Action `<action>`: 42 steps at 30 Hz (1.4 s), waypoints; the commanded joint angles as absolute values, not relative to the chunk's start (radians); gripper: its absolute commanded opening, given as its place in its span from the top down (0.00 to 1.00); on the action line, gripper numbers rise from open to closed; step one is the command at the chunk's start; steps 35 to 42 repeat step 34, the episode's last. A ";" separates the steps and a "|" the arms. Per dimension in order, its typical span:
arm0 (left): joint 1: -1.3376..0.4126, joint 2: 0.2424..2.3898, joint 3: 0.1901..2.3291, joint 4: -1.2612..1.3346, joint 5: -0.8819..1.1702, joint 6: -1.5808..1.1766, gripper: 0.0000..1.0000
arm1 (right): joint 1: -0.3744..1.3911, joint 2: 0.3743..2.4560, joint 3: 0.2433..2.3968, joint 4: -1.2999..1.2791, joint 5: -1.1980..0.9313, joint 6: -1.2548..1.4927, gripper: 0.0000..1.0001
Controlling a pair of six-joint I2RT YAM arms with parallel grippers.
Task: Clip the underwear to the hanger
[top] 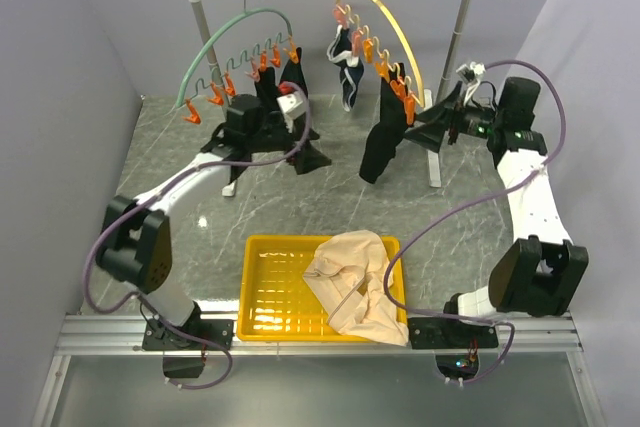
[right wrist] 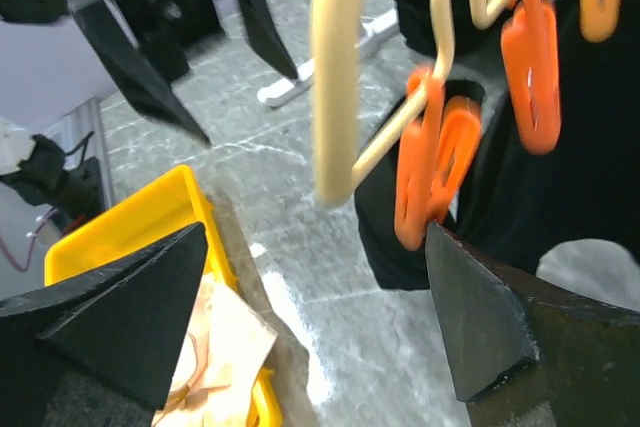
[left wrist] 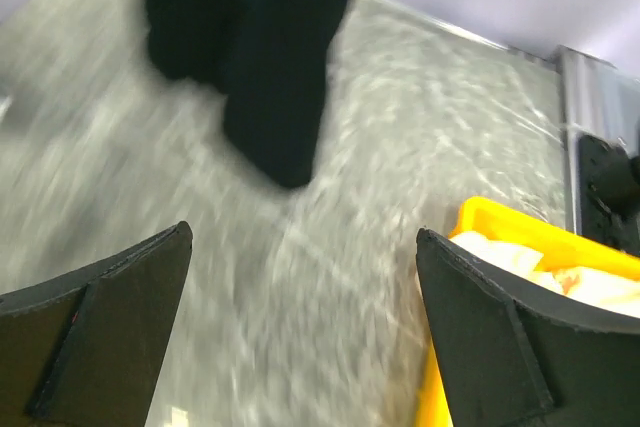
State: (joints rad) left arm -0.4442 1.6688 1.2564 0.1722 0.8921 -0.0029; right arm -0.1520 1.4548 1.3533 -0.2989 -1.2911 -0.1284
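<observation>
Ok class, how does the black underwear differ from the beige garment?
The black underwear hangs from orange clips on the pale yellow hanger; the beige garment lies in the yellow tray. The underwear hangs long and straight; the beige garment is crumpled, spilling over the tray's rim. Both are soft fabric of similar size.

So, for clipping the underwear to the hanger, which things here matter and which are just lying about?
For the job:
black underwear
pale yellow hanger
orange clips

Lying about:
green hanger
navy garment
beige garment
yellow tray
</observation>
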 commanded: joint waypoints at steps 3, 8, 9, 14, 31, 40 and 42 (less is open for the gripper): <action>-0.379 1.465 1.142 0.003 0.669 -0.067 0.01 | -0.193 1.303 1.255 -0.281 -1.246 -0.104 0.02; -0.338 1.367 1.094 -0.190 0.618 -0.038 0.01 | -0.195 1.217 1.155 -0.099 -1.246 0.030 0.01; -0.327 1.355 1.082 -0.237 0.627 -0.037 0.01 | -0.195 1.194 1.146 -0.085 -1.238 0.063 0.01; -0.327 1.266 1.037 -0.324 0.523 -0.060 0.01 | -0.198 1.144 1.184 -0.290 -1.178 -0.038 0.00; -0.276 0.942 0.877 -0.442 0.217 -0.084 0.01 | -0.199 1.008 1.052 -0.652 -0.861 -0.334 0.00; -0.265 0.930 0.870 -0.453 0.207 -0.069 0.01 | -0.199 0.957 1.005 -0.614 -0.827 -0.322 0.00; -0.265 0.930 0.870 -0.453 0.207 -0.069 0.01 | -0.199 0.957 1.005 -0.614 -0.827 -0.322 0.00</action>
